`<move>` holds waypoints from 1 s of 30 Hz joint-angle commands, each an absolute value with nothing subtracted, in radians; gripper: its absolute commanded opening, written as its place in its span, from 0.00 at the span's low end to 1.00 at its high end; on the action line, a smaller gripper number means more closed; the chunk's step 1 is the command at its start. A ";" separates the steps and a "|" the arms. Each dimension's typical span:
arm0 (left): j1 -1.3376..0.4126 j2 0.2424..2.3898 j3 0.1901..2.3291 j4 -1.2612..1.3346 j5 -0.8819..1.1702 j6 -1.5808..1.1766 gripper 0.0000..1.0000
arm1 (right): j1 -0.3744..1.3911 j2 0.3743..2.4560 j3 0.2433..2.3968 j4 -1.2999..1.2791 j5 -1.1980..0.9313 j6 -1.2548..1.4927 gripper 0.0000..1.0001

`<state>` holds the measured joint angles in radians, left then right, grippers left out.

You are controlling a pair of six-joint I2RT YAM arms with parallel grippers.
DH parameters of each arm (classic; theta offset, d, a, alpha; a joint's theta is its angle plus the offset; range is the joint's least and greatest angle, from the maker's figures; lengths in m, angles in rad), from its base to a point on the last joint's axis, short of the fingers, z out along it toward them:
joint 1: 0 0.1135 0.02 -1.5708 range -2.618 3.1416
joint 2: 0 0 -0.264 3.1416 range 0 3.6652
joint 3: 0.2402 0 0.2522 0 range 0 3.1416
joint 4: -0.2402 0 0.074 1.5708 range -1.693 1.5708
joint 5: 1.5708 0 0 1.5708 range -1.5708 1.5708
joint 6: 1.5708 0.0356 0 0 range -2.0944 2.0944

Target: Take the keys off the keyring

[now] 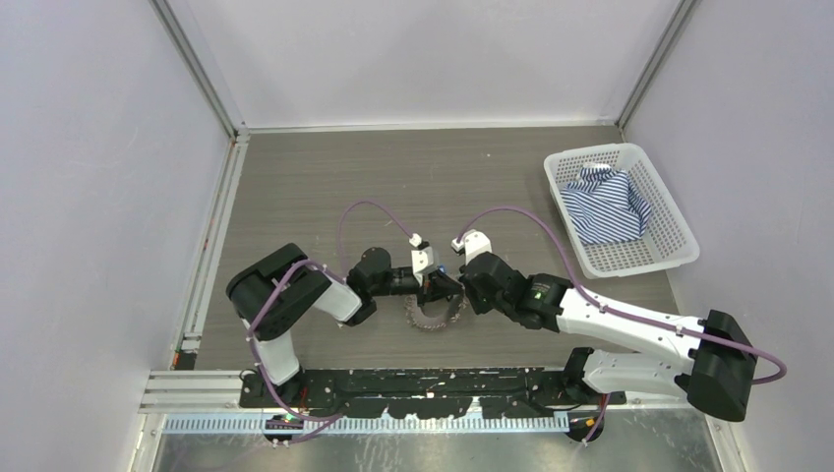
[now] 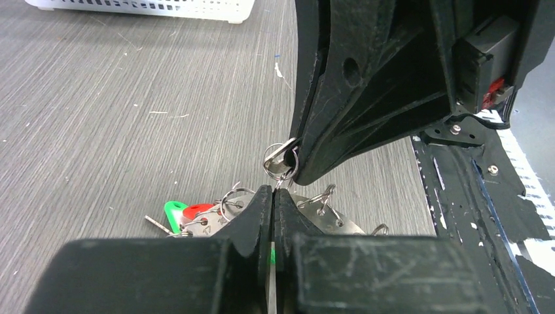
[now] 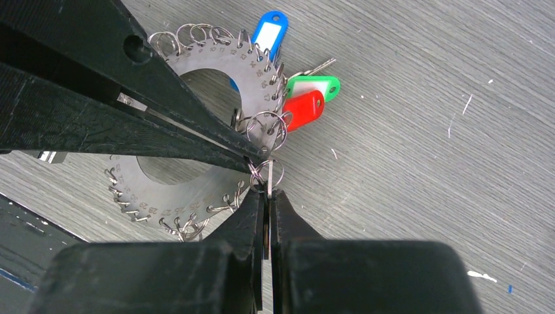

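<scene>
Your left gripper is clenched, its tip beside the right gripper, which pinches a silver key just above the keyring. That keyring is held up above the table, near the black base strip and well apart from the basket.

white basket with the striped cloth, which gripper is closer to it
Right. The right gripper is at the keyring on the side toward the basket; the left gripper is opposite, farther off.

Small engraved numbers run along the rim of the keyring, but they are too small and too blurred to read surely. No other text or label is readable
</scene>
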<state>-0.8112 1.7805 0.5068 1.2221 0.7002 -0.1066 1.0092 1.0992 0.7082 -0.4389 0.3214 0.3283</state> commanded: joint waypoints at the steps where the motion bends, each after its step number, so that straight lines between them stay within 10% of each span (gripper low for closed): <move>1: -0.842 1.773 0.471 1.313 0.647 -0.110 0.00 | 1.009 1.062 0.707 -0.396 0.334 0.355 0.01; 30: -1.157 1.675 0.365 1.129 0.008 0.342 0.00 | 1.007 1.166 0.579 -0.130 0.482 0.463 0.01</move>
<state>-1.1202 1.6691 0.3557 1.1526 0.0662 0.2501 1.0153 1.1759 0.5880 -0.2672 0.3645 0.4515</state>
